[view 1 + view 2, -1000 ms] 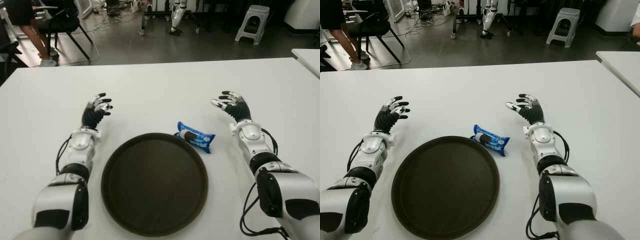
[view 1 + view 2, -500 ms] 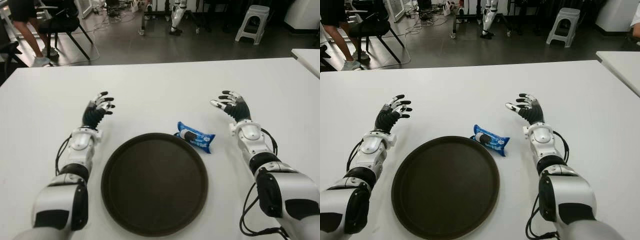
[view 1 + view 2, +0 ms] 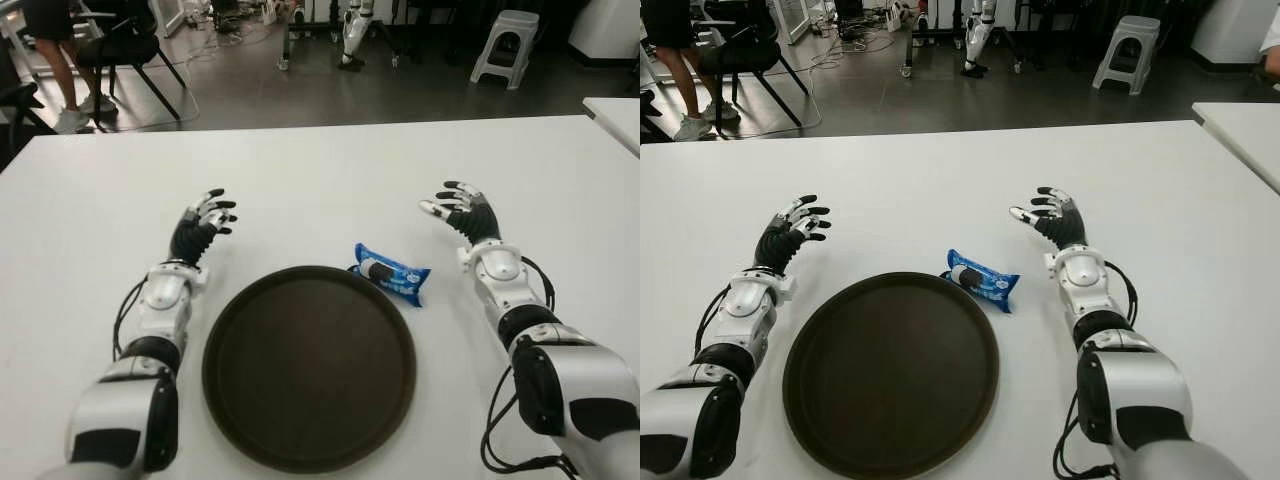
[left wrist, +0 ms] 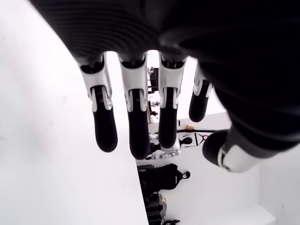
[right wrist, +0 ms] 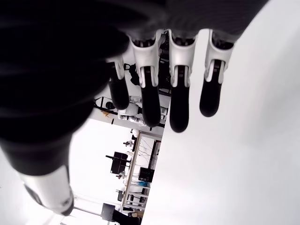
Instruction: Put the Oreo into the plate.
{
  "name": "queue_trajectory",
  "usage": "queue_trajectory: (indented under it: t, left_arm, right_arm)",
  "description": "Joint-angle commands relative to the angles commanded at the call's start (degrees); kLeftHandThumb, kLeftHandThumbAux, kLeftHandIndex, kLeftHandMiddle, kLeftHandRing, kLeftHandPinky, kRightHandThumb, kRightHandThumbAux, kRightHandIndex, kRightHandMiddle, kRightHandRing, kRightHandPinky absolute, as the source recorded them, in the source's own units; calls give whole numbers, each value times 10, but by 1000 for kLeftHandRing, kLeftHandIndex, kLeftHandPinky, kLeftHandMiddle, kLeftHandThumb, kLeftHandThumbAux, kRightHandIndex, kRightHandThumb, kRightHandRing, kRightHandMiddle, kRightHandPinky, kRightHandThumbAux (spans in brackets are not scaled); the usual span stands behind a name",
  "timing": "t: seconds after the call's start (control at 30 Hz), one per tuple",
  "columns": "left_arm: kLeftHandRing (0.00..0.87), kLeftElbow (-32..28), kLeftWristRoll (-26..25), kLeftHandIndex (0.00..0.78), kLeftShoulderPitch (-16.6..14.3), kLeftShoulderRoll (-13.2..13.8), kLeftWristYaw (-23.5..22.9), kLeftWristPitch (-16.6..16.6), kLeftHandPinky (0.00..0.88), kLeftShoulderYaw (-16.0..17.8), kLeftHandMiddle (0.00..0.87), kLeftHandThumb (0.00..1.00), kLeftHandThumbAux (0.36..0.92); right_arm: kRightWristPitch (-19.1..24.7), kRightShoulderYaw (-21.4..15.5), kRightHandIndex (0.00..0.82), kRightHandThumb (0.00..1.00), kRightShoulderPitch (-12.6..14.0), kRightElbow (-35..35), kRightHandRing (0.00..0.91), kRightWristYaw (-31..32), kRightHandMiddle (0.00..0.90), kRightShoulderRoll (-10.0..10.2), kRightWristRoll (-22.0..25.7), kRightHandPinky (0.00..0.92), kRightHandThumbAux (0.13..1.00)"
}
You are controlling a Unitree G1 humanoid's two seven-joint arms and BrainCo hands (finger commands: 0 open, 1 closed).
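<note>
Looks like the very start, nothing grabbed yet. One Oreo pack [image 3: 391, 273], blue wrapper, lying on the white table [image 3: 320, 170] just off the far-right rim of the plate [image 3: 309, 366], maybe touching it, hard to say. One plate, dark brown and round, nothing in it. Two hands, both holding nothing: left hand [image 3: 202, 225] off to the plate's far-left with fingers spread, right hand [image 3: 462, 213] to the right of the pack and a bit beyond it, fingers also loose and apart. Probably the right hand's job since it's nearer. Next move calls for swinging in over the pack, pinching the wrapper, then a short hop onto the plate.
</note>
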Motion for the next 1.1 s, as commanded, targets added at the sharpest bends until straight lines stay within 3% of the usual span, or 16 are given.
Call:
queue_trajectory:
  t: [0.27, 0.5, 0.9, 1.1]
  left_arm:
    - [328, -32, 3, 196, 32, -6, 1, -24, 358, -7, 304, 7, 566]
    - [349, -46, 12, 198, 44, 3, -1, -14, 398, -23, 315, 22, 567]
    - [467, -44, 14, 230, 39, 10, -9, 21, 521, -32, 394, 156, 620]
    - [490, -43, 10, 238, 34, 10, -8, 35, 563, -31, 424, 226, 682]
  right_arm:
    - [0, 7, 202, 83, 2, -1, 299, -5, 290, 0, -5, 298, 746]
    - [2, 12, 191, 82, 3, -1, 283, -13, 277, 0, -10, 283, 761]
    - [-2, 19, 188, 58, 3, -2, 294, -20, 285, 1, -17, 297, 745]
    - [-3, 26, 192, 52, 2, -2, 292, -25, 289, 1, -19, 286, 739]
